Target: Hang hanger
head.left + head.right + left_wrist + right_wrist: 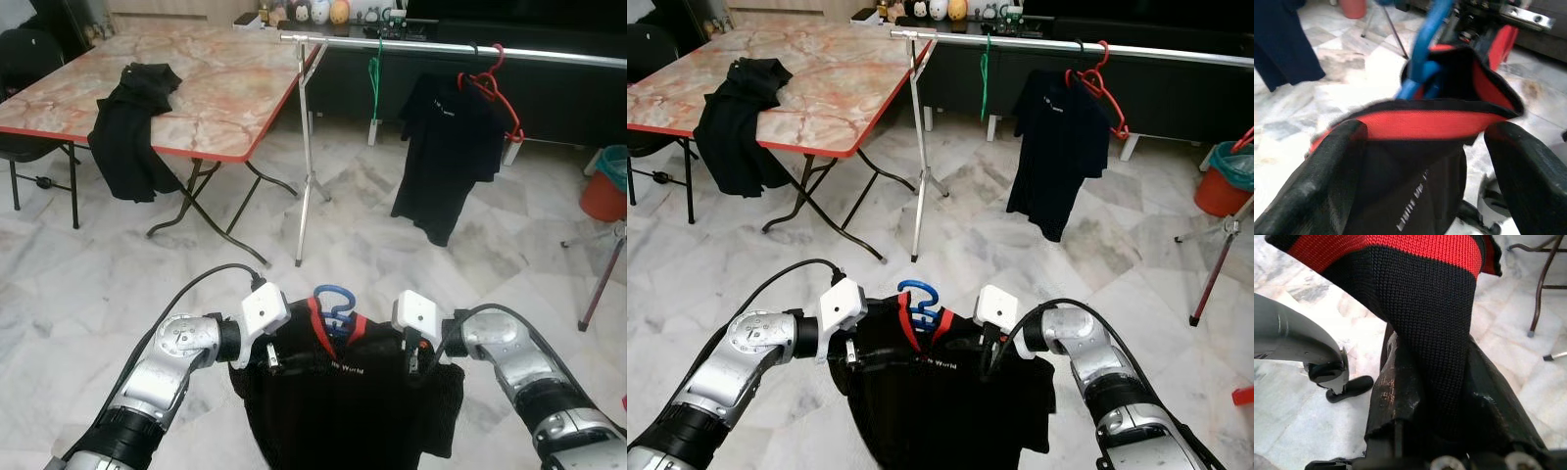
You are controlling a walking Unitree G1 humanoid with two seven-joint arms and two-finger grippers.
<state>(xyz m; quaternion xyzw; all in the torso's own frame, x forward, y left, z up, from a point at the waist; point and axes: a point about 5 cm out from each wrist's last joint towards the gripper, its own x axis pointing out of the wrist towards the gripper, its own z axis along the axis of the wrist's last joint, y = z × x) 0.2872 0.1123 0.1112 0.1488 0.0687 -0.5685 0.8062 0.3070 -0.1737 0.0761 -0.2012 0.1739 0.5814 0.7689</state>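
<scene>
A black shirt (343, 411) with a red collar (1425, 125) hangs on a blue hanger (333, 299) low in front of me. My left gripper (272, 357) grips the shirt's left shoulder, its fingers (1327, 176) on either side of the fabric. At the other shoulder my right gripper (416, 357) pinches the cloth (1425, 323) tightly. Ahead stands a silver clothes rail (441, 47), well beyond both grippers. On it hang an empty green hanger (375, 69) and a red hanger (495, 83) carrying a black T-shirt (446, 157).
A marble-top folding table (216, 88) stands at the left with a black garment (137, 127) draped over its edge. The rail's upright post (307, 166) rises beside it. An orange bucket (605, 191) sits at the far right; a dark chair (24, 69) at far left.
</scene>
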